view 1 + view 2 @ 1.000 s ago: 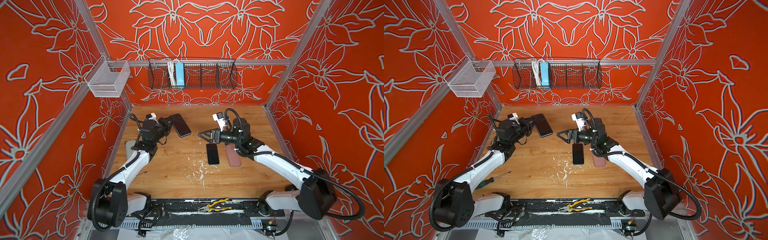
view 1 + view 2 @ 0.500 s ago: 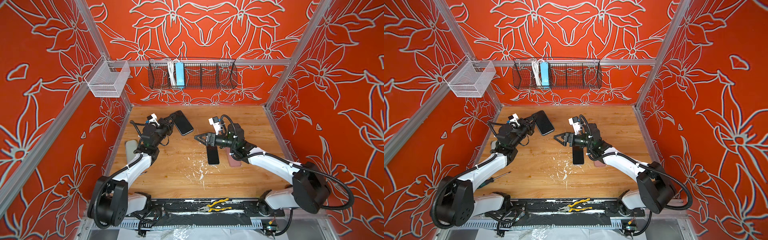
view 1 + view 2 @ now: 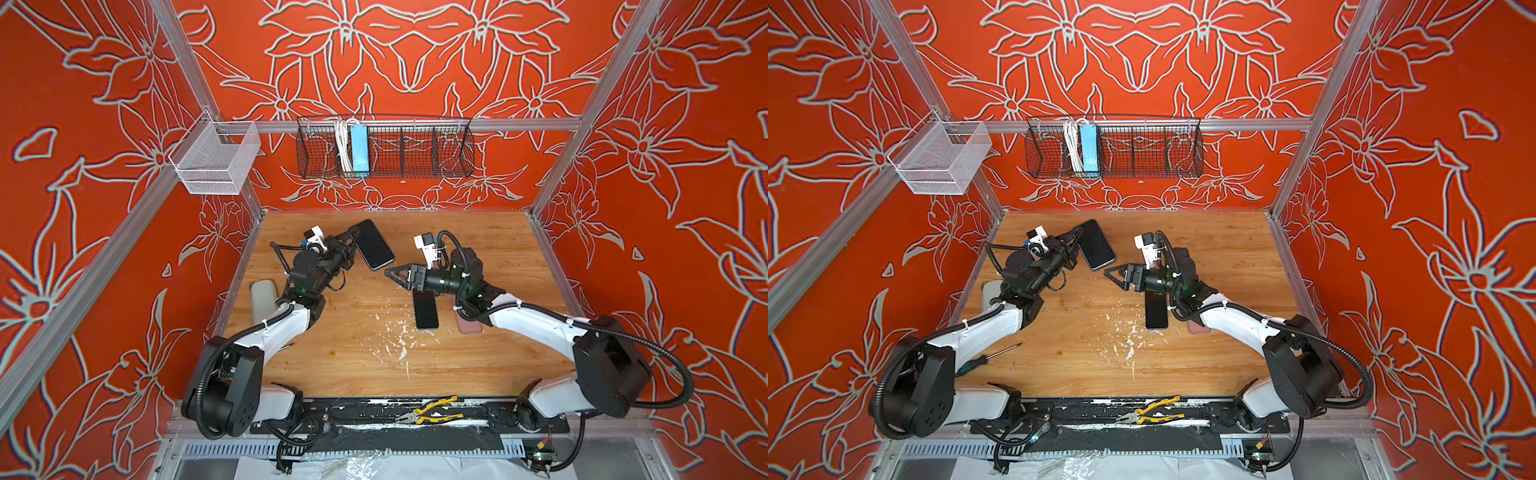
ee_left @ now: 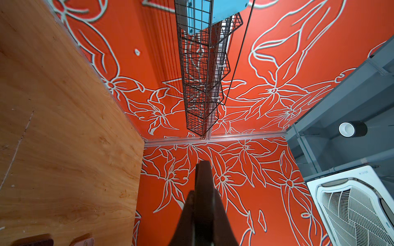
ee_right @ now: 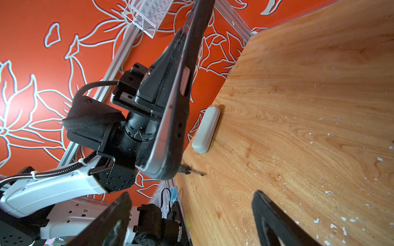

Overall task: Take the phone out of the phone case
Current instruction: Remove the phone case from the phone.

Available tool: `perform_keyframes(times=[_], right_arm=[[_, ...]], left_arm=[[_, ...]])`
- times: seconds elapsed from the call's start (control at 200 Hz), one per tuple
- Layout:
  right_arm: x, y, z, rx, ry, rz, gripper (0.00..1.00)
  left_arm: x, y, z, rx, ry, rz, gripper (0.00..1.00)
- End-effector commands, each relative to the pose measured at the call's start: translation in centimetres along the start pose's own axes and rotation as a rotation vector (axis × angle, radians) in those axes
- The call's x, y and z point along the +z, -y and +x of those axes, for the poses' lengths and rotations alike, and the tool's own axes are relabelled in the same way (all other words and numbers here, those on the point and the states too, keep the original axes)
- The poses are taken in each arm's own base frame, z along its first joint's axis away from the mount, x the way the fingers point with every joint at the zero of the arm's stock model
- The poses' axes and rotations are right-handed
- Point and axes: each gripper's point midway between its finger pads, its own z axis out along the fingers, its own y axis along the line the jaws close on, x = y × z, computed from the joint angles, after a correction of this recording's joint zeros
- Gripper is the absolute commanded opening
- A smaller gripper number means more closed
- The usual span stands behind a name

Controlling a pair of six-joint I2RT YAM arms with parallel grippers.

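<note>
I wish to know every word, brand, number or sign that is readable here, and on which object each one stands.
No text is readable in any view.
On the white ceiling unit: one small dark mark near its edge, too blurred to read.
On the blue power strip: no legible print.
On the raised phone: dark screen, nothing shown.

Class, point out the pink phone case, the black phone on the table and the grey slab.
pink phone case (image 3: 470, 326): in a top view, visible near end
black phone (image 3: 427, 313): in a top view, screen middle
grey slab (image 3: 263, 297): in a top view, middle
</note>
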Motion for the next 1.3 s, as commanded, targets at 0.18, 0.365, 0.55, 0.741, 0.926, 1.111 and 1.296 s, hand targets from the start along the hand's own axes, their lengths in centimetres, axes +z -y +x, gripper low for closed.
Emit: perform_keyframes(times=[0.18, 0.365, 0.55, 0.741, 0.926, 1.111, 1.296], right_arm=[[0.6, -1.6, -2.2, -0.012, 0.067, -0.05, 0.88], [0.6, -1.6, -2.4, -0.003, 0.081, -0.057, 0.87], [0.6, -1.2, -2.6, 0.006, 0.097, -0.053, 0.86], [0.9, -0.5, -2.5, 0.02, 0.102, -0.045, 0.85], [0.9, 0.2, -2.5, 0.036, 0.113, -0.042, 0.84], [0.7, 1.0, -2.3, 0.046, 0.123, -0.027, 0.82], [0.3, 2.1, -2.3, 0.062, 0.138, -0.004, 0.81]], left_arm=[[0.3, 3.5, 0.7, -0.006, -0.025, 0.129, 0.0], [0.3, 3.8, 0.9, -0.015, -0.031, 0.145, 0.0], [0.3, 4.1, 1.2, -0.028, -0.043, 0.158, 0.0], [0.3, 4.7, 1.5, -0.039, -0.051, 0.178, 0.0], [0.3, 5.5, 2.1, -0.048, -0.067, 0.201, 0.0], [0.4, 6.1, 2.6, -0.065, -0.083, 0.22, 0.0], [0.5, 6.9, 3.0, -0.077, -0.097, 0.241, 0.0]])
